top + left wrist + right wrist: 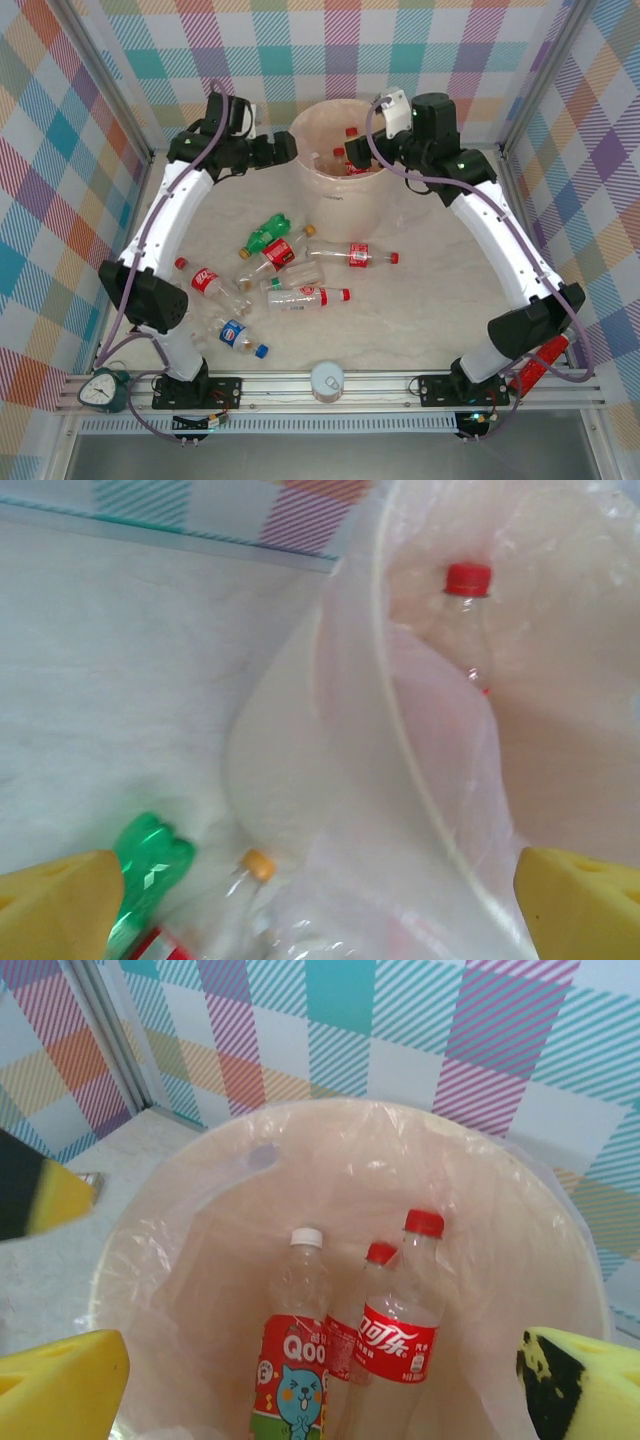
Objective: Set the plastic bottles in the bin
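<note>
Right gripper: yellow pads spread wide and empty, poised over the bin. Three bottles stand inside. A white-capped one is labelled "Qoo", with a blue cartoon face. Of the two red-capped ones, the nearer bears white Chinese script on red.

Left gripper: pads likewise spread and empty, just outside the bin's left rim, above a green bottle.

Several other bottles lie scattered on the pale marbled table, one of them blue-labelled. Pastel plaid walls enclose the cell. Both arms reach forward with elbows out, wrists converging on the bin.
</note>
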Motion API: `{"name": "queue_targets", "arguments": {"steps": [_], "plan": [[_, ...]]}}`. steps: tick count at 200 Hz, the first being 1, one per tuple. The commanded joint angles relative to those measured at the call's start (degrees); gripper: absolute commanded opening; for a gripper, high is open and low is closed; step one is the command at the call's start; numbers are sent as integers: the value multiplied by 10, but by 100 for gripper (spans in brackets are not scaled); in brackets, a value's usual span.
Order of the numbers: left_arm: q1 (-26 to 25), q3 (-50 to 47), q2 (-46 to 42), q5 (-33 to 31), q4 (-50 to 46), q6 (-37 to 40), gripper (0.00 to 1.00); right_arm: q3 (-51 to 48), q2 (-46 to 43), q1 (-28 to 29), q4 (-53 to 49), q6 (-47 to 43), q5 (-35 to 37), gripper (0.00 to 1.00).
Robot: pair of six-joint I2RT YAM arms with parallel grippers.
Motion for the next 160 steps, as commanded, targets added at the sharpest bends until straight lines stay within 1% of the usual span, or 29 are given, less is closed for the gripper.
{"name": "queue_targets", "arguments": {"steps": [1,13,25,35,42,56,68,76,83,96,110,127,137,152,160], "plan": [[-2,-8,-77,-93,-119,2,100,-23,-21,-2,33,18,18,99],[-3,-55,-128,-123,-146,-8,100,-41,-32,-2,43,27,11,99],[-5,-94,-172,-178,-192,-17,100,-56,-41,-2,54,38,1,99],[-5,-128,-207,-217,-240,-42,100,-62,-47,-2,60,43,-4,99],[-5,-159,-231,-233,-269,-68,100,-65,-47,-2,63,45,-7,99],[-6,-240,-288,-222,-298,-134,100,-72,-49,-2,70,47,-8,99],[-8,-324,-346,-195,-298,-198,100,-75,-48,-2,73,49,-4,99],[-12,-379,-385,-181,-293,-256,100,-77,-48,-2,77,51,-4,99],[-13,-421,-415,-169,-288,-286,99,-78,-46,-2,80,52,-5,99],[-14,-470,-455,-181,-291,-324,98,-79,-43,-2,83,56,-9,99],[-14,-506,-473,-199,-296,-348,95,-80,-40,-2,85,60,-12,99],[-14,-541,-471,-206,-289,-359,94,-80,-38,-2,82,61,-16,99],[-14,-549,-470,-237,-291,-362,94,-80,-38,-2,77,61,-20,99],[-10,-553,-470,-314,-289,-354,93,-84,-39,-2,71,58,-18,99],[2,-560,-468,-332,-275,-342,93,-87,-40,-2,70,54,-16,99]]}}
